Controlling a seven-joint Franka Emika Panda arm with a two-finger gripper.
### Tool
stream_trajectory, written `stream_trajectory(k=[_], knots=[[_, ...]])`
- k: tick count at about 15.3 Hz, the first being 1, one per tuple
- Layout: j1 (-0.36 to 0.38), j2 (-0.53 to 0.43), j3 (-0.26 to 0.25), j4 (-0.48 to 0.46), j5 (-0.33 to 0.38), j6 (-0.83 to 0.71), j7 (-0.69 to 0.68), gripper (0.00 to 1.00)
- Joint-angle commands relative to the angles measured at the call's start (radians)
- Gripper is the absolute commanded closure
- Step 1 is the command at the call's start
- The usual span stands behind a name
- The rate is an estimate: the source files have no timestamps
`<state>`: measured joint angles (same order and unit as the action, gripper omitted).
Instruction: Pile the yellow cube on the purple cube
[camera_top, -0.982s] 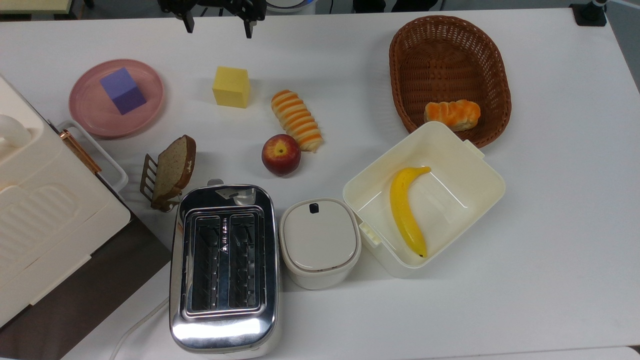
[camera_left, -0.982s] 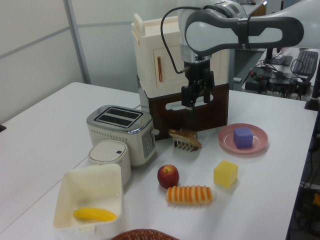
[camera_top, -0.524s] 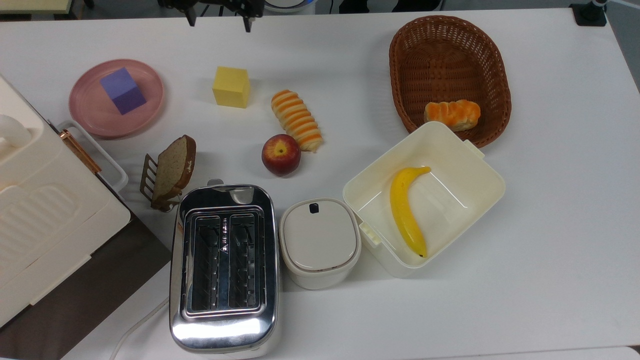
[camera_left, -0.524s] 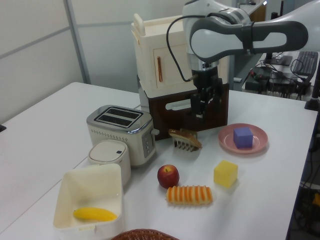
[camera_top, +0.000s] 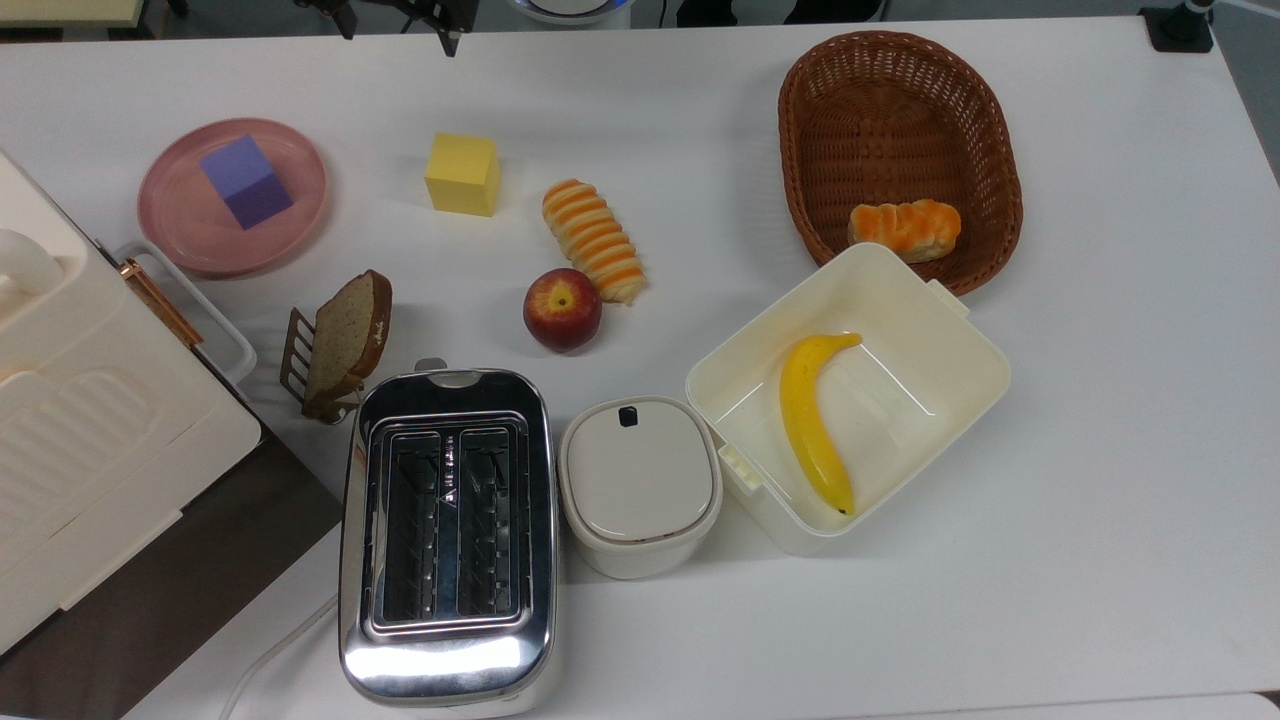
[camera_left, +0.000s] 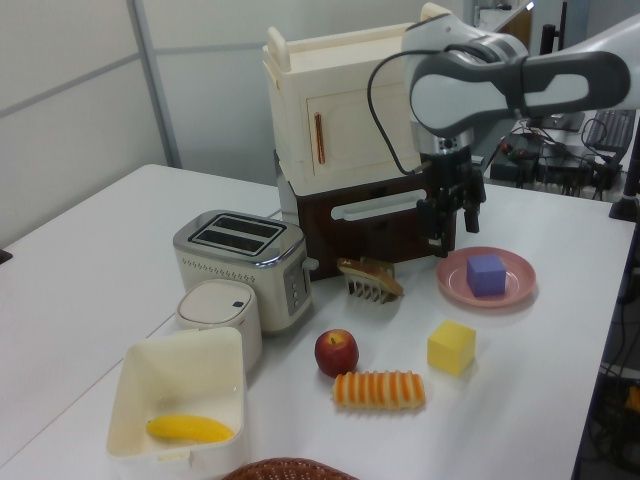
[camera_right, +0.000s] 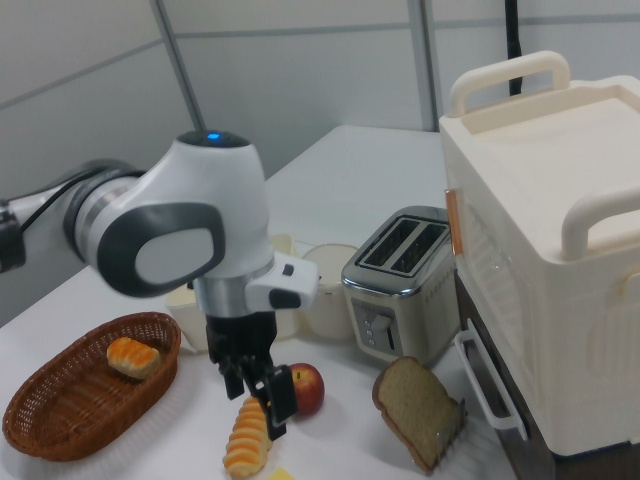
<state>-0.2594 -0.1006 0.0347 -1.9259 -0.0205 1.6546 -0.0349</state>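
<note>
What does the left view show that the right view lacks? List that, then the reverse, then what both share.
Left view's own: the purple cube sitting on the pink plate, and the banana in the cream box.
Right view's own: the orange roll lying inside the wicker basket.
Shared: the open gripper hanging above the table, the toaster, the apple, the striped loaf and the bread slice.

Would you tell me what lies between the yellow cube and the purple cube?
In the top view, bare table and the pink plate's rim separate the yellow cube from the purple cube.
</note>
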Motion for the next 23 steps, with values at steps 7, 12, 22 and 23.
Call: stream_trajectory(k=[7, 12, 22, 23], knots=[[0.019, -0.128, -0.033, -0.226, 0.005, 0.263, -0.026, 0.00], [0.037, -0.183, -0.055, -0.268, 0.005, 0.278, -0.042, 0.00], [0.143, -0.188, -0.098, -0.349, 0.005, 0.378, -0.028, 0.00], [0.146, -0.186, -0.098, -0.358, 0.005, 0.395, -0.029, 0.00]])
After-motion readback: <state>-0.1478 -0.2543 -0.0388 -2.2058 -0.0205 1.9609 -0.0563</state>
